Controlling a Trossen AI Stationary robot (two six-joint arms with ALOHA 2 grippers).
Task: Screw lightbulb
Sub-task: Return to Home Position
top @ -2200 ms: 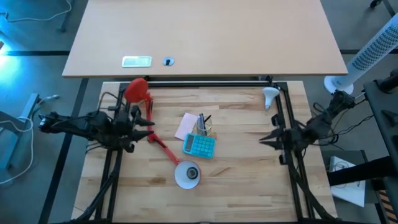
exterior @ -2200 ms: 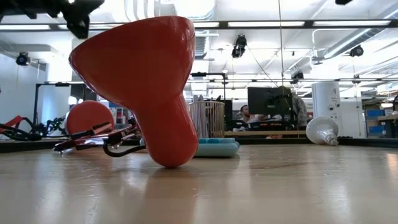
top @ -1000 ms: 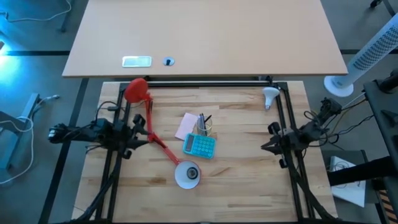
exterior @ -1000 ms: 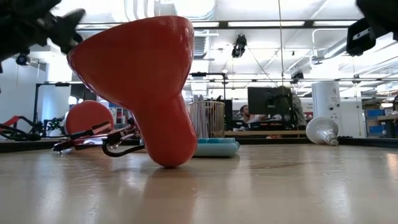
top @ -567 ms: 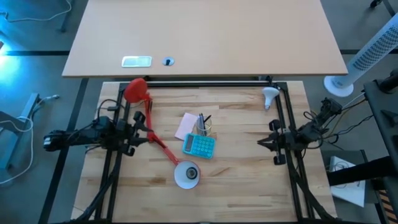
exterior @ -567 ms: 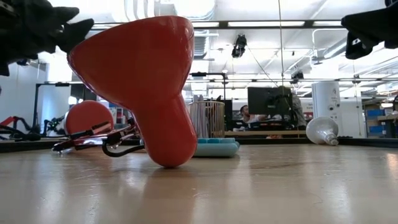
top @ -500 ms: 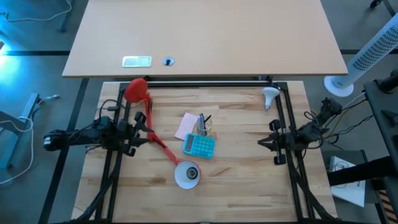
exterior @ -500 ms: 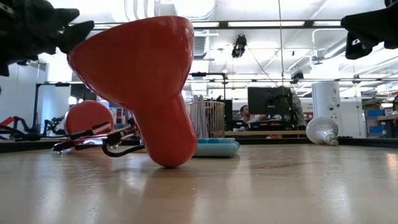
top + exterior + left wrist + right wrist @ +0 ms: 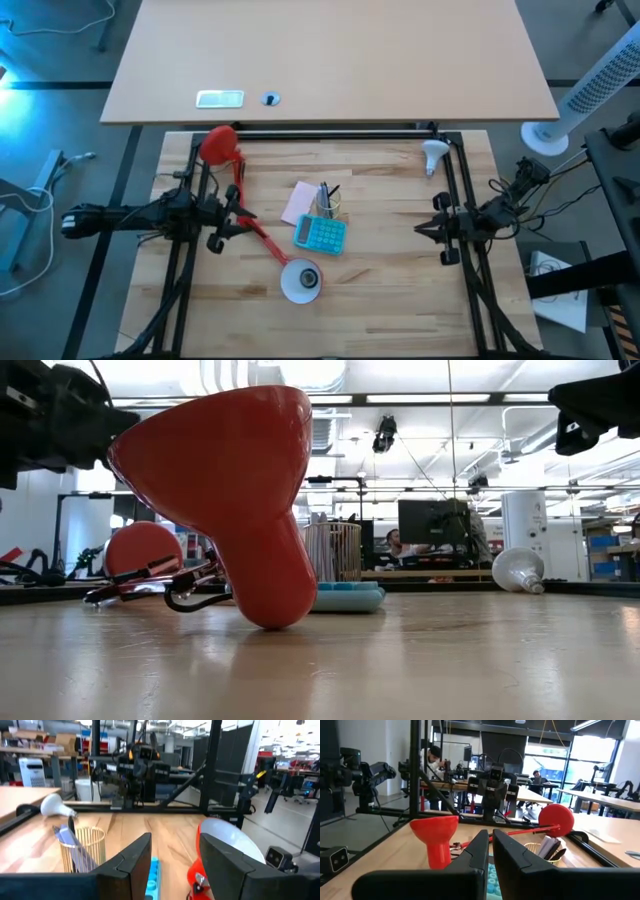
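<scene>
- We see a wire mesh cup [image 9: 329, 204] upright mid-tabletop [image 9: 380, 300], with a few pens standing in it, tips poking over the rim.
- Teal calculator [image 9: 320, 233] lies flat just beside the cup on its near side. Pink notepad [image 9: 299, 203] sits against the cup on the left.
- Red lamp shade [image 9: 300, 281] rests on the tabletop with its mouth up and white inside showing. Its red arm [image 9: 255, 228] runs back to the round red base [image 9: 219, 144] at the far left.
- The lightbulb [image 9: 433, 153] lies on its side at the far right corner of the tabletop, in no holder and touched by neither tool.
- Bulb's long axis runs roughly far-to-near: domed head toward the far edge, grey screw base toward the near side.
- Left tool [image 9: 238, 217] hangs over the left part of the tabletop by the lamp's arm. We mark it released: fingers spread apart, nothing between them.
- Right tool [image 9: 420, 231] sits at the right side, nearer than the bulb and apart from it. We mark it clenched: fingers nearly together, only a thin slit between, gripping nothing.
</scene>
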